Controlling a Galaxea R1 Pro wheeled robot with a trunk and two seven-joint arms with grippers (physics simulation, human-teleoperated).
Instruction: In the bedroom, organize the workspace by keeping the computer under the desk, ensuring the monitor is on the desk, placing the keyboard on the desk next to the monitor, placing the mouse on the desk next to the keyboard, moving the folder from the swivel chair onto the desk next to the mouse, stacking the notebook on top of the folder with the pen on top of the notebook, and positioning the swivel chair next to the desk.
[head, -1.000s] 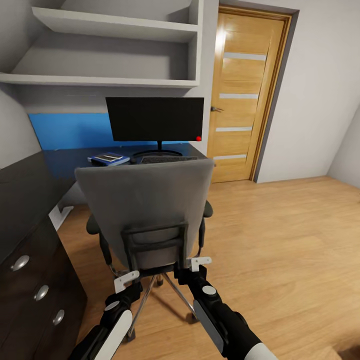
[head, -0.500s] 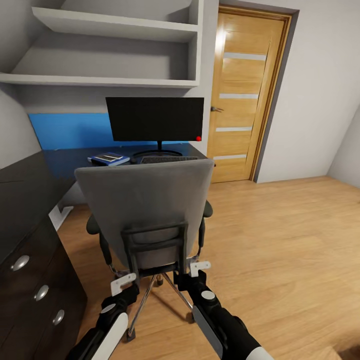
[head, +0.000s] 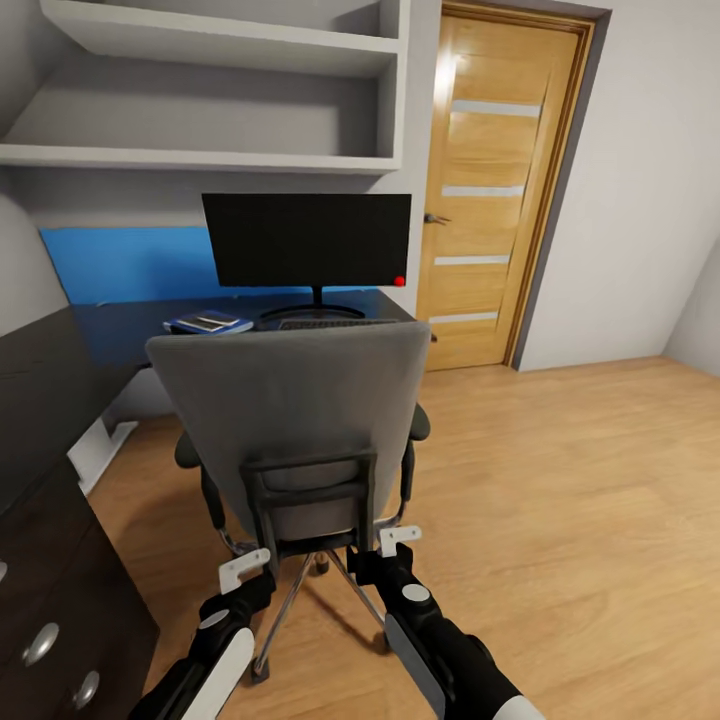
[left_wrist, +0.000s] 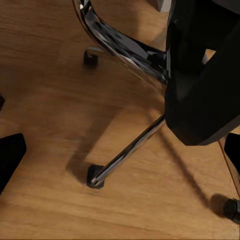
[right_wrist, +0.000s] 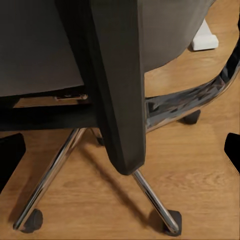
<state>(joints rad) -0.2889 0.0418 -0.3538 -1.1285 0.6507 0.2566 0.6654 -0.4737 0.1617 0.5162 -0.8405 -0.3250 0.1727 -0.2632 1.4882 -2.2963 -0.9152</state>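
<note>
The grey swivel chair (head: 295, 420) stands with its back to me, in front of the dark desk (head: 120, 330). On the desk are the black monitor (head: 308, 240), the keyboard (head: 322, 323) at its foot, and a blue-and-white stack (head: 208, 322) that looks like the notebook on the folder. The chair back hides the chair's seat and part of the desk. My left gripper (head: 245, 570) and right gripper (head: 400, 541) hang open just behind the chair's base, holding nothing. The wrist views look at the chair's chrome legs (left_wrist: 127, 150) and black back post (right_wrist: 117, 90).
A dark dresser (head: 50, 560) with oval pulls stands close on my left. White shelves (head: 230, 100) hang above the desk. A wooden door (head: 490, 190) is behind the desk's right end, with open wooden floor (head: 580, 480) to the right.
The whole view has shifted, so the camera has moved; the dresser now sits lower and further left. Both grippers have dropped slightly behind the chair's base.
</note>
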